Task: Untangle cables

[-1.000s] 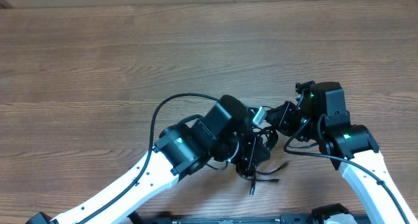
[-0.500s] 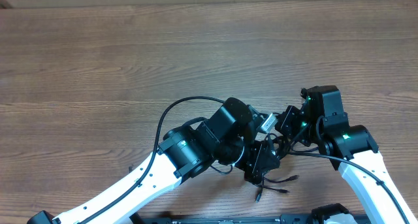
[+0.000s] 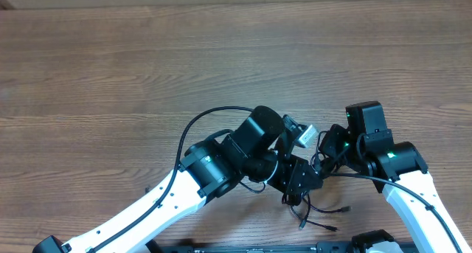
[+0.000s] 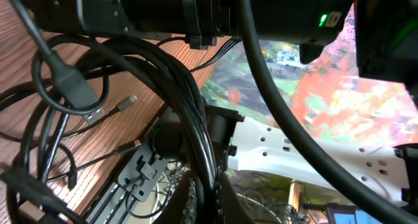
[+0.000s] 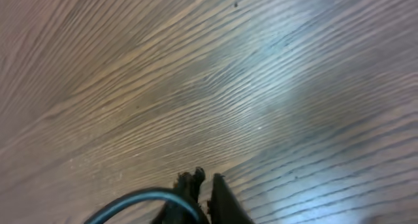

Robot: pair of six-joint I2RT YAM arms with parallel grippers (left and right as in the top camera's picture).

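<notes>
The cables (image 3: 313, 206) form a small black tangle near the table's front edge, between my two grippers. Loose plug ends trail toward the front right (image 3: 329, 228). My left gripper (image 3: 301, 181) sits on the tangle. In the left wrist view its jaws (image 4: 206, 192) are shut on a thick bunch of the cables (image 4: 177, 80), with silver-tipped plugs (image 4: 128, 102) hanging to the left. My right gripper (image 3: 330, 147) is just right of the tangle. In the right wrist view its fingers (image 5: 208, 179) are almost together, and one cable (image 5: 130, 199) curves in from the left to them.
Both wrists crowd close together at the front middle of the wooden table (image 3: 147, 54). The left arm's own thick cable (image 3: 193, 127) loops up over its forearm. A black rail (image 3: 258, 248) runs along the table's front edge, just in front of the tangle.
Both grippers have shifted right and a little toward the front edge, taking the tangle along. The loose plug ends have slid right and spread out.
</notes>
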